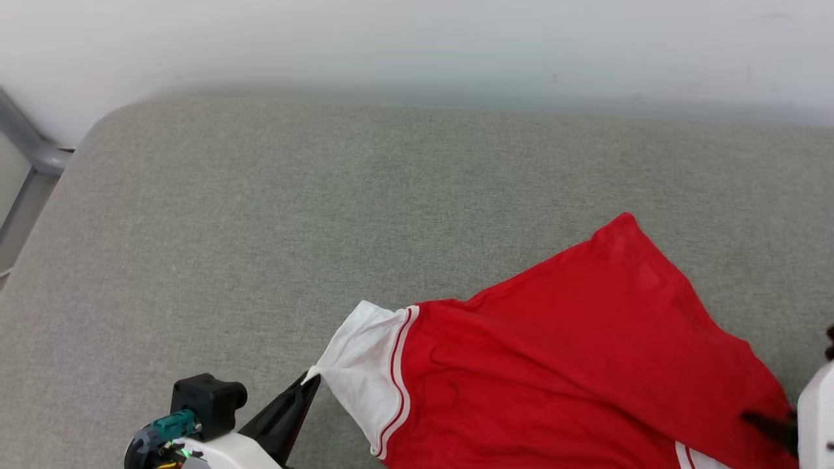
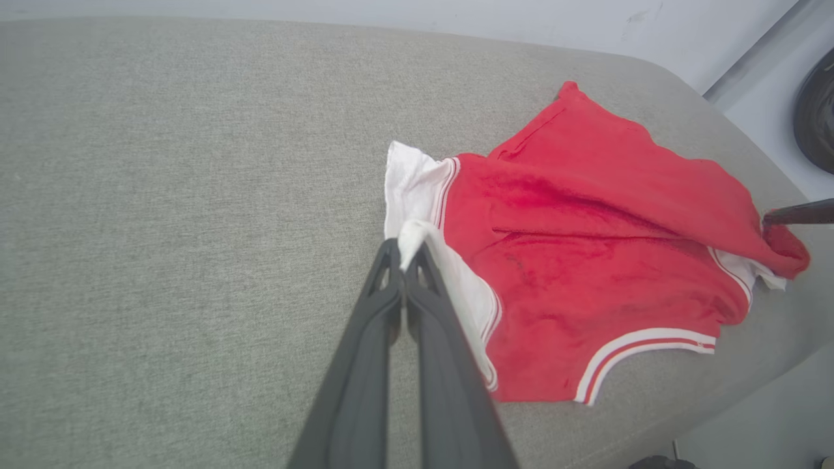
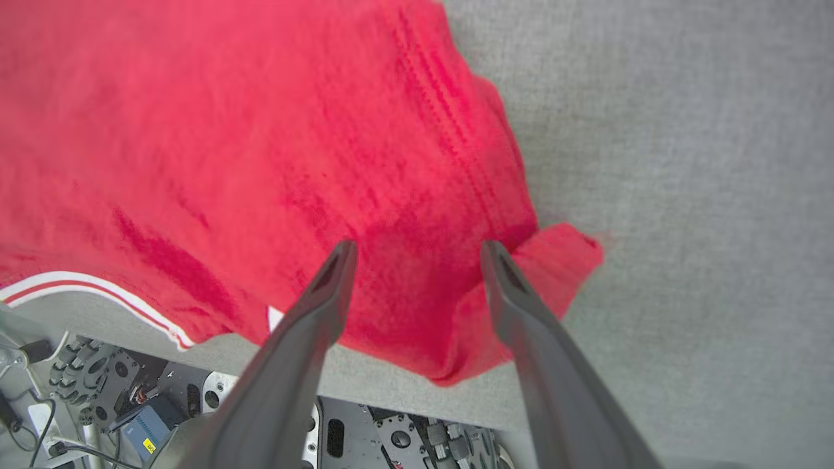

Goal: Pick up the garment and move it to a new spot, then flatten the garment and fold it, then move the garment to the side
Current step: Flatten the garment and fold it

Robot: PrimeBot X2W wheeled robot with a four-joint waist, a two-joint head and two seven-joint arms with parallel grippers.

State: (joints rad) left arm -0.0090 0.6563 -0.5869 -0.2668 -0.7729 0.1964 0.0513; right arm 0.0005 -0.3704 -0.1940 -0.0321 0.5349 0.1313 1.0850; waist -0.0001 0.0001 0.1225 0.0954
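Observation:
The garment (image 1: pixel 573 365) is a red shirt with white, stripe-trimmed sleeves, lying rumpled on the grey cushioned surface (image 1: pixel 326 215) at the lower right of the head view. My left gripper (image 1: pixel 311 378) is shut on the tip of its white sleeve (image 2: pixel 417 195); the left wrist view shows the cloth pinched between the fingertips of the left gripper (image 2: pixel 405 251). My right gripper (image 3: pixel 417 251) stands open over the garment's red edge (image 3: pixel 417 195), its fingers apart above the cloth near the surface's front edge. In the head view a dark right fingertip (image 1: pixel 772 423) touches the garment's right corner.
A pale wall (image 1: pixel 417 39) runs behind the surface. A grey metal frame (image 1: pixel 26 150) stands at the far left. Beyond the surface's front edge, the right wrist view shows the robot's base (image 3: pixel 130 404) with wiring.

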